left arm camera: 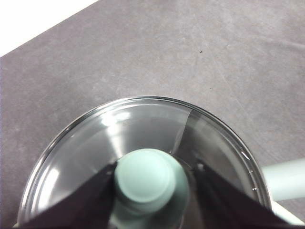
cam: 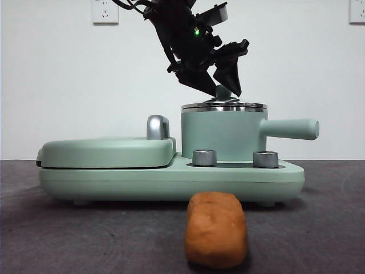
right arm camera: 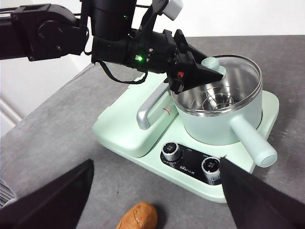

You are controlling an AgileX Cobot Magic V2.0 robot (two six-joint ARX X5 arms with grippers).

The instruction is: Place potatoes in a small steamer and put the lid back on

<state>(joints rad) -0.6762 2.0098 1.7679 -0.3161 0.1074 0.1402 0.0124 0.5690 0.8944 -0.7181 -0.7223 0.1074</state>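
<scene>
I see the left tool [cam: 224,87] at the frame's top centre, closing around the knob of the lid [cam: 223,105], on the small steamer [cam: 222,136]. The right tool [right arm camera: 157,200] is released; the potato [cam: 217,237] lies bottom centre on the worktop [cam: 85,234].

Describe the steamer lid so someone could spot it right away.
Find the mint-green cooker base; on its side with the two dials stands the small steamer. The lid sits on it, glass with a steel rim, the left gripper around its knob.

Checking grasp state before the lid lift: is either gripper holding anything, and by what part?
The left gripper has its jaws on either side of the lid's green knob; a firm grip cannot be told. The right gripper is open and holds nothing.
</scene>
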